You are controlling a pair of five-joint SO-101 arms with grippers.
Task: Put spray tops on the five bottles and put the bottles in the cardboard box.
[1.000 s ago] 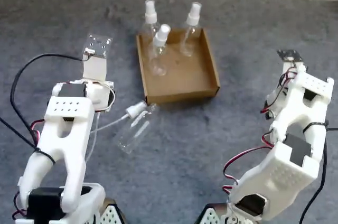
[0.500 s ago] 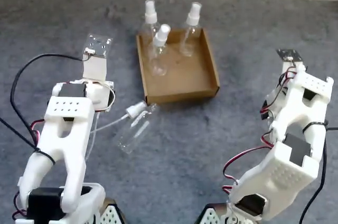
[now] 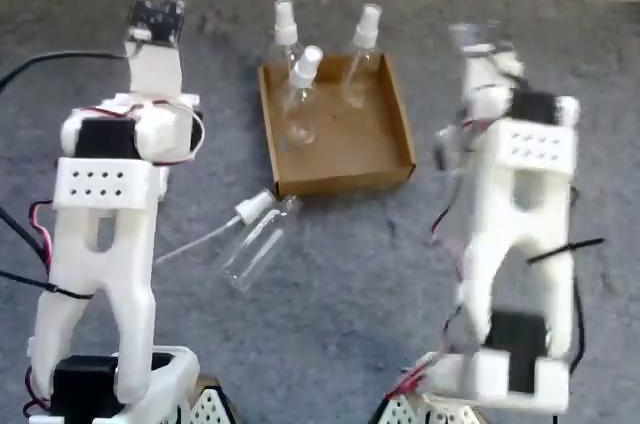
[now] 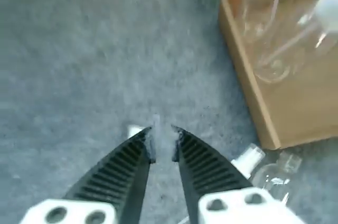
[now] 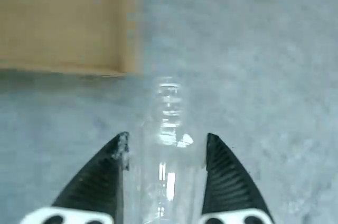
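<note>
The cardboard box (image 3: 392, 159) lies at the table's middle with three clear bottles with white spray tops in or at it: one at the back left corner (image 3: 284, 36), one leaning inside (image 3: 299, 94) and one at the back right (image 3: 360, 54). A fourth bottle (image 3: 255, 244) lies on the carpet in front of the box, a white spray top (image 3: 254, 209) at its neck. My left gripper (image 4: 162, 142) is shut, hanging over bare carpet left of the box (image 4: 253, 102). My right gripper (image 5: 165, 147) is shut on a clear bottle (image 5: 169, 123) that has no top, just right of the box (image 5: 63, 23).
Grey carpet (image 3: 350, 284) covers the table. A thin tube (image 3: 195, 242) runs left from the lying bottle's spray top. A small white bit (image 4: 133, 130) shows beside my left fingertip; I cannot tell what it is. Open carpet lies to the box's far left and right.
The right arm has stretched out toward the far side. The left gripper mostly rose, staying left of the box; the right arm swung left, close to the box.
</note>
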